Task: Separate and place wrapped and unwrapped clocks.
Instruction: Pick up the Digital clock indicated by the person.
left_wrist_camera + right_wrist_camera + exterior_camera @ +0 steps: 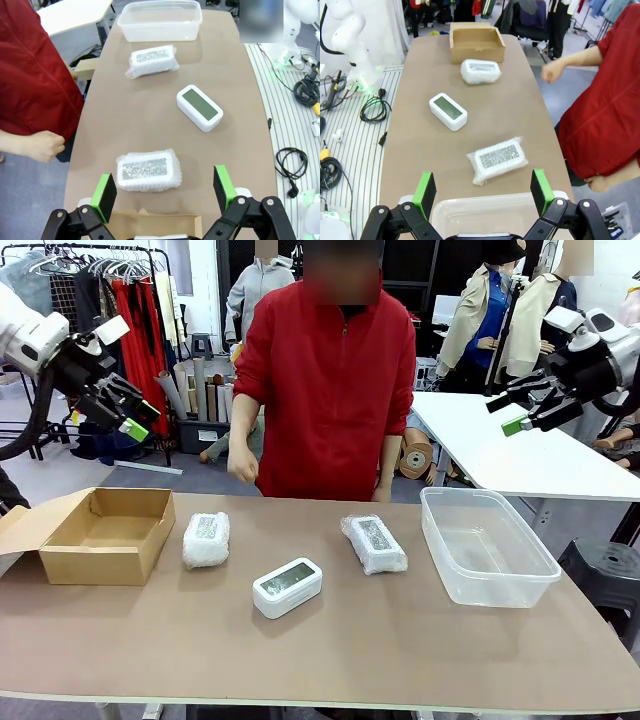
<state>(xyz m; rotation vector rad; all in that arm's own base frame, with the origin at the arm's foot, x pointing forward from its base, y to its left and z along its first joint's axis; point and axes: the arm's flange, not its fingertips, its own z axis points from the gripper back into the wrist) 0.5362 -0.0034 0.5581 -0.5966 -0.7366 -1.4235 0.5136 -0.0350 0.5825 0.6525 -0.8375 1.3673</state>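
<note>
Left gripper and right gripper aloft, fingers spread, empty. Left wrapped clock on table beside cardboard box, nearest left arm. Long axis runs finger to finger; wrist roll likely needed.

we are looking down along the left gripper, its jaws standing wide apart and its green pads showing on either side of the near wrapped clock. that bundle is lying flat on the brown table, just beyond the edge of a cardboard box. farther along, the bare white clock is sitting screen up, turned at an angle. beyond it a second wrapped clock is resting near a clear plastic tub at the table's far end. at the left a person in a red top is holding a closed fist beside the table's edge. cables are lying on a ribbed white platform at the right.
</note>
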